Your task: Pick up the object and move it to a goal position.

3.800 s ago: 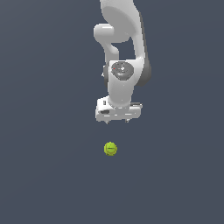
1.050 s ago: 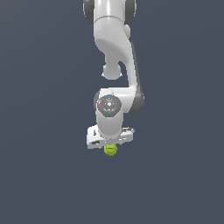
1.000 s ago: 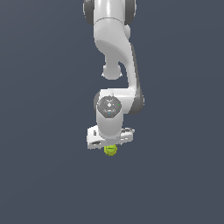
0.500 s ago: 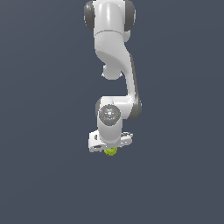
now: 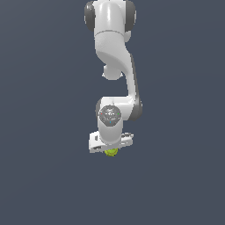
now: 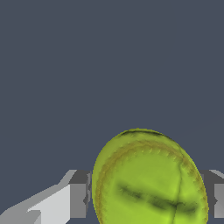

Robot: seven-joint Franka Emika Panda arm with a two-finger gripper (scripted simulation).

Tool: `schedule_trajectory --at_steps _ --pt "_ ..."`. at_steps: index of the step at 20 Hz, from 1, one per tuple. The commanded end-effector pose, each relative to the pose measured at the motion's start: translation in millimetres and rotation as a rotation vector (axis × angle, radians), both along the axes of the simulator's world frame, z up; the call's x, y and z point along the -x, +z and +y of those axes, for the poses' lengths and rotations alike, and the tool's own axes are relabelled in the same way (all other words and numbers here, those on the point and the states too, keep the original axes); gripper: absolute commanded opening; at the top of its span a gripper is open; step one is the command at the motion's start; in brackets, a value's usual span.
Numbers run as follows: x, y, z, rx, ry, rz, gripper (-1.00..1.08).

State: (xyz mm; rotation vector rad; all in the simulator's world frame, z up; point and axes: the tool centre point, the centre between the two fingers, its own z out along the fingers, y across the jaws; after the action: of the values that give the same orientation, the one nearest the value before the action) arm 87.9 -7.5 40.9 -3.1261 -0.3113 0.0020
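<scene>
Now, pincer clamped on yellow-green tennis ball, fingers touching both sides.

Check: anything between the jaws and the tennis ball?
Nothing visible. In the wrist view the tennis ball sits between the gripper jaws with a dark pad at each side, no other object between. Contact itself cannot be confirmed.

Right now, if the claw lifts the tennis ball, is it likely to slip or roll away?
The tennis ball is round, so it would probably roll if released. Its surface looks textured with seams, likely giving decent friction. The claw has a finger on each side, so a centered squeeze should hold.
</scene>
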Motion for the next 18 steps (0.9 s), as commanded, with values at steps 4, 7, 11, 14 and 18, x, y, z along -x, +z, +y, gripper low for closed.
schedule_trajectory --at_steps 4,7,11,14,18 --pt "0.3 0.8 -0.1 0.0 0.0 0.0 -1.0" --pt "2.0 5.1 0.1 0.0 0.0 0.0 -1.0" --pt "6.8 16.9 0.6 0.0 0.0 0.0 -1.0" --pt "12.2 30.4 1.2 0.0 0.0 0.0 -1.0" --pt "22.1 55.1 2.3 0.0 0.0 0.0 -1.0"
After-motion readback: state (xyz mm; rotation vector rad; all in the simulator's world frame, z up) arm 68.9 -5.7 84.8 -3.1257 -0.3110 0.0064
